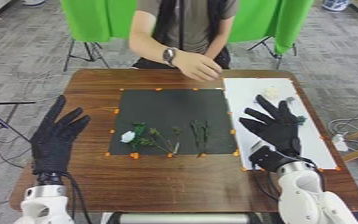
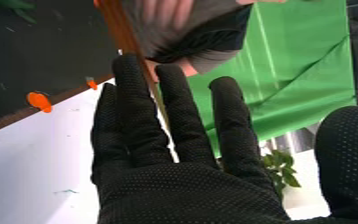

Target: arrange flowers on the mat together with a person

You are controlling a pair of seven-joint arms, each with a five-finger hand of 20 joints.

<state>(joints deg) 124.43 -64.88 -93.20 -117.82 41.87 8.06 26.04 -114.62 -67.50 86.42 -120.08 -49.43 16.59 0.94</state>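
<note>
In the head view my left hand (image 1: 55, 137) is held over the table's left side, open and holding nothing. My right hand (image 1: 277, 131) hovers above the white sheet, fingers spread; in the right wrist view the same right hand (image 2: 180, 185) has its fingers straight. On the dark mat (image 1: 162, 107) lie a white flower (image 1: 127, 136) with green leaves, some thin sprigs (image 1: 168, 142) and dark green stems (image 1: 199, 136). Pale flowers (image 1: 270, 92) rest on the white sheet (image 1: 246, 90), with greenery (image 1: 301, 120) beside my right hand. A person's hand (image 1: 198, 66) is above the table's far edge, behind the mat.
Orange markers (image 1: 135, 155) run along the edges of the mat and the white sheet. The person sits across the brown table (image 1: 95, 100), before a green curtain (image 1: 91, 20). A dark tripod (image 1: 7, 103) stands left of the table.
</note>
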